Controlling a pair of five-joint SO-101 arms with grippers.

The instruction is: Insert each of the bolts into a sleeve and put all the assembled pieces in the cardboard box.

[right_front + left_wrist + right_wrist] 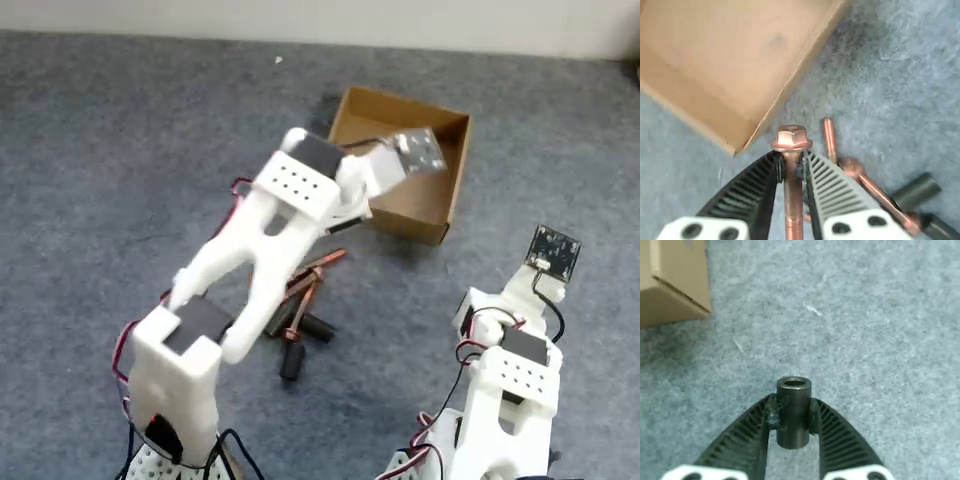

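Observation:
My left gripper [791, 161] is shut on a copper bolt [791, 139], hex head out past the fingertips, just beside the near corner of the cardboard box [725, 55]. My right gripper [793, 407] is shut on a black sleeve [794, 389], held upright with its open bore facing the camera, over bare carpet. In the high view the left arm [270, 230] stretches to the cardboard box [445, 190], and the right arm [510, 365] sits at the lower right. Loose bolts [312, 275] and sleeves [292, 360] lie in a pile under the left arm.
Grey carpet covers the whole table. More copper bolts [830, 140] and a black sleeve [917, 189] lie on it near the left gripper. A corner of the box [670, 285] is off to one side of the right gripper, with open carpet around it.

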